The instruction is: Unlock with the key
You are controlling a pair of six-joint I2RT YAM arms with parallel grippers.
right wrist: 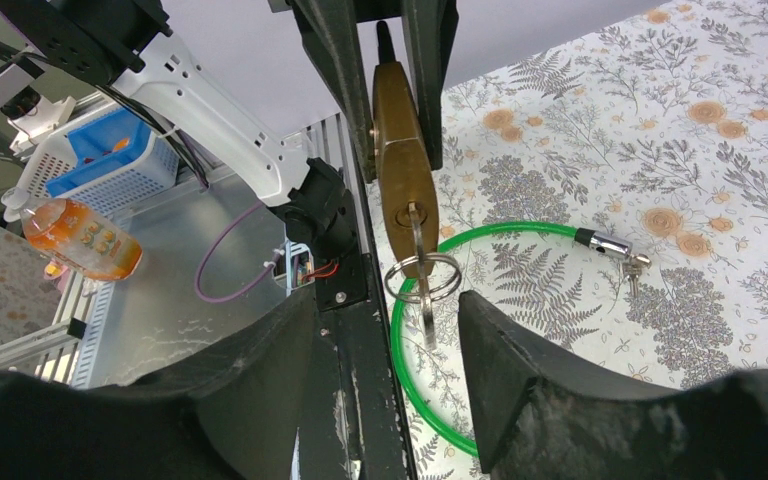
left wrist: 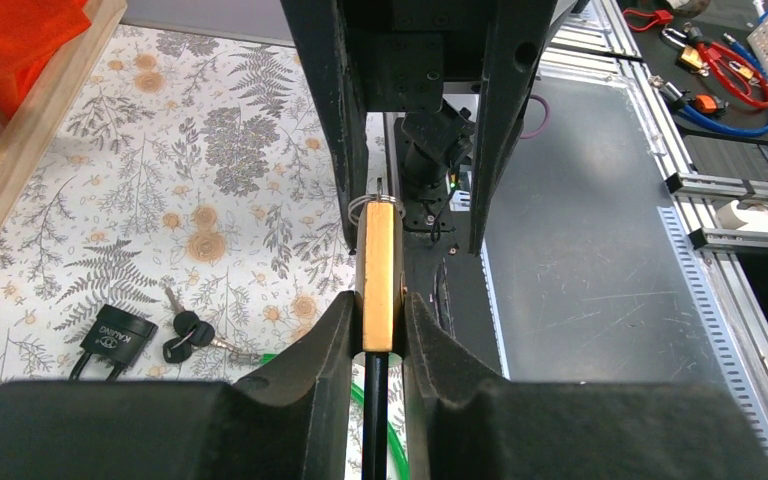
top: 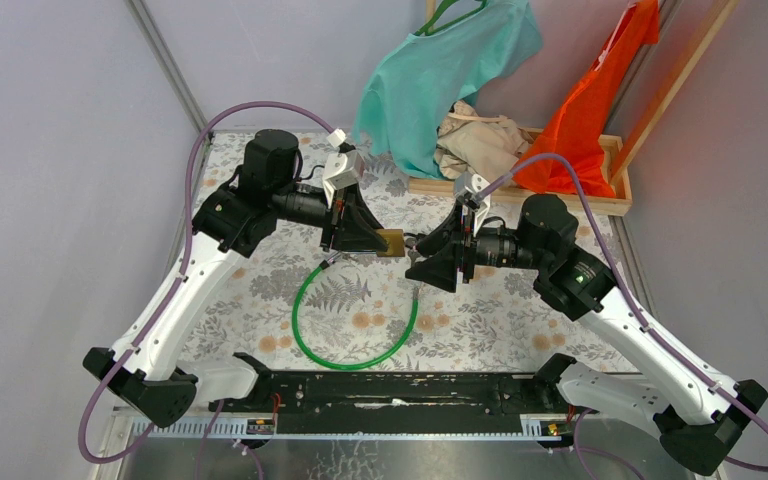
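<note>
The left tool (left wrist: 378,325) clamps the flat brass padlock (left wrist: 378,260). The right tool (right wrist: 390,325), jaws apart, should pinch the small silver key (right wrist: 416,232) (already inserted) squarely before twisting.

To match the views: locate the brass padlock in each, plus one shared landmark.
Top external: brass padlock at centre, above the green cable loop.
Left wrist: centre, edge-on in the left gripper.
Right wrist: upper centre, key inserted, ring hanging.
Shared landmark: the green cable loop.
</note>
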